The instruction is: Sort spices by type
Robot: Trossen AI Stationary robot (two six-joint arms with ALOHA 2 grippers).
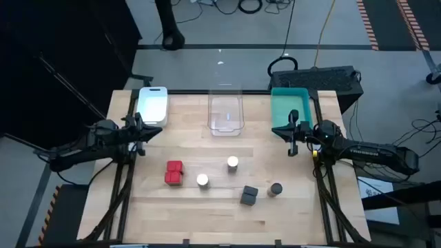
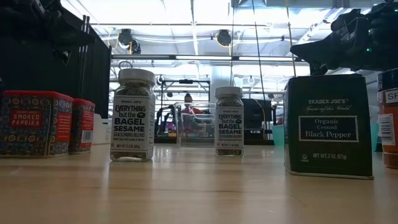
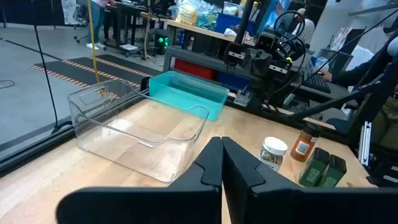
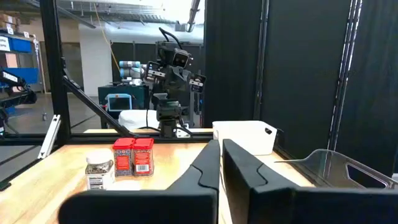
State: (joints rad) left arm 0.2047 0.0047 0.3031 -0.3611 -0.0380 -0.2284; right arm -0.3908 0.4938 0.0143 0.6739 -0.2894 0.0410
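Observation:
Two red tins point(image 1: 173, 173) stand side by side at the near left. Two clear jars with white caps point(image 1: 202, 180) point(image 1: 233, 163) stand at mid-table. Two dark square tins point(image 1: 249, 195) and a dark-capped round jar point(image 1: 275, 189) stand at the near right. All rest upright on their bases. In the low view the black pepper tin point(image 2: 328, 124) and the sesame jars point(image 2: 132, 115) point(image 2: 229, 121) face the camera. My left gripper point(image 1: 142, 131) hangs shut at the left side, near the white tray. My right gripper point(image 1: 293, 134) hangs shut at the right side, near the teal tray. Both are clear of the spices.
Three trays line the far edge: white point(image 1: 153, 105) at the left, clear point(image 1: 226, 114) in the middle, teal point(image 1: 291, 107) at the right. Bare wooden tabletop point(image 1: 207, 217) lies between the trays and the spices and along the near edge.

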